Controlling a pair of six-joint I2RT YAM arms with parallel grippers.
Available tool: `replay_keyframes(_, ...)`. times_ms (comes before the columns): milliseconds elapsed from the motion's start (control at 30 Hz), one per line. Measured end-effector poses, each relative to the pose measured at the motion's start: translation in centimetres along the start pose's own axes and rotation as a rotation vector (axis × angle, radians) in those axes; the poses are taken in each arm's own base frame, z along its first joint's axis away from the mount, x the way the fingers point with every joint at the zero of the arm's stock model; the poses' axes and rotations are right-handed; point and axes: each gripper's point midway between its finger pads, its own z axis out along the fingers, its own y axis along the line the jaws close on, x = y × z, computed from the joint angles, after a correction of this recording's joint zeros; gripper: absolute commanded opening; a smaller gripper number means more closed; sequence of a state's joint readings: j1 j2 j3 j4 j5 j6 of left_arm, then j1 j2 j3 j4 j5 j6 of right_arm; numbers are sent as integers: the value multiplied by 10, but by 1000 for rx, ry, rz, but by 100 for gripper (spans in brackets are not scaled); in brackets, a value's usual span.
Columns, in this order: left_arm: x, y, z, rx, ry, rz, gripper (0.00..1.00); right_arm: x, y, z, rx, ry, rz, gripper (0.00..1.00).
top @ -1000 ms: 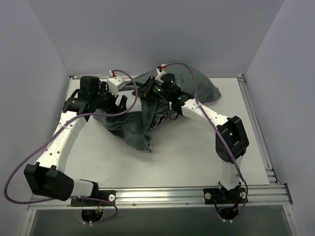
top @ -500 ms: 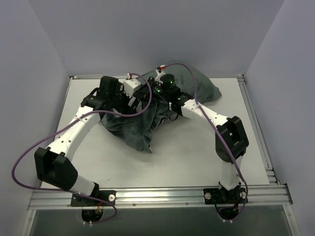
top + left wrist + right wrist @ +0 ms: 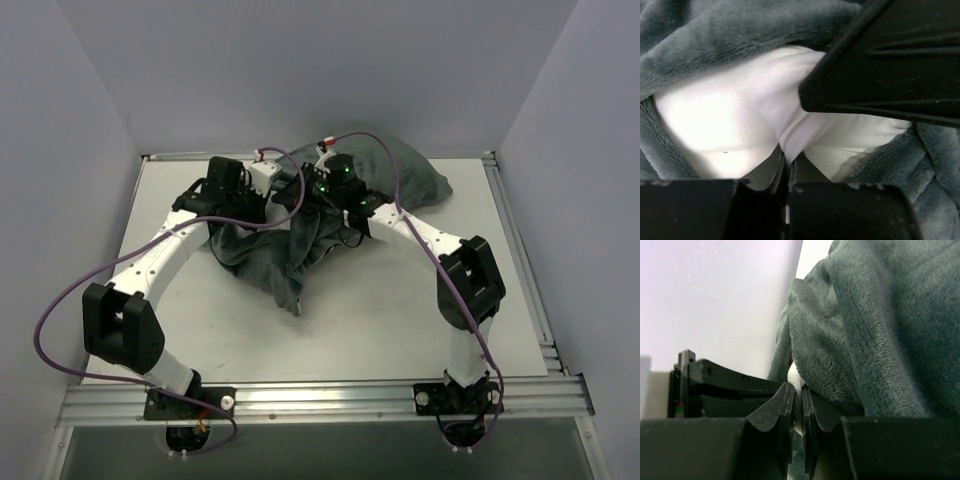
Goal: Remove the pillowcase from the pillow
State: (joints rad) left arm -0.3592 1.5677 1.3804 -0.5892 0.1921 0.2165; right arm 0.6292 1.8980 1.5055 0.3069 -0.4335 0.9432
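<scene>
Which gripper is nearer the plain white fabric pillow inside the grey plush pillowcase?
Left gripper: it pinches the white pillow. Right gripper is shut against the grey pillowcase beside it.

left hand swung in from left, now closed, pinching white pillow fabric

White left arm and right arm, chunky black joints, looping purple cables, green lights, black right gripper
</scene>
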Motion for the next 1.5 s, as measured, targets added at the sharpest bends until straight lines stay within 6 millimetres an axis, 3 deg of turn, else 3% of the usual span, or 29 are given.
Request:
replay_keyframes(33, 0, 0, 0, 10, -5, -19, 2, 0, -1, 0, 4, 3, -10, 0)
replay_keyframes(167, 0, -6, -3, 39, -5, -97, 2, -1, -1, -5, 43, 32, -72, 49)
replay_keyframes(267, 2, -11, -13, 47, 8, -145, 2, -20, 8, -25, 79, 19, -151, 59)
replay_keyframes(333, -4, -18, -24, 48, -14, -153, 2, -29, 15, -50, 121, -7, -202, 61)
replay_keyframes(467, -24, -37, -48, 75, -86, -167, 2, -40, 46, -122, 154, -105, -278, 61)
replay_keyframes(567, -42, -49, -59, 114, -125, -179, 2, -31, 86, -174, 108, -169, -347, 55)
replay_keyframes(700, -68, -61, -68, 157, -161, -187, 2, -7, 119, -203, 27, -180, -437, 52)
replay_keyframes(800, -82, -67, -72, 175, -184, -183, 2, 12, 124, -196, 2, -137, -502, 55)
replay_keyframes(900, -85, -72, -73, 190, -188, -179, 2, 25, 111, -169, 24, -70, -584, 54)
replay_keyframes(933, -85, -72, -73, 191, -185, -181, 2, 26, 105, -158, 40, -50, -609, 51)
replay_keyframes(967, -84, -73, -73, 191, -182, -181, 2, 26, 100, -147, 53, -35, -633, 37)
replay_keyframes(1067, -83, -71, -73, 182, -177, -190, 2, 25, 84, -119, 89, 5, -685, 19)
replay_keyframes(1133, -83, -70, -73, 174, -177, -191, 2, 26, 75, -106, 102, 27, -703, 19)
replay_keyframes(1333, -81, -69, -72, 166, -169, -201, 2, 38, 46, -95, 135, 98, -719, 20)
replay_keyframes(1500, -74, -67, -67, 153, -120, -212, 2, 60, 22, -102, 156, 154, -722, 9)
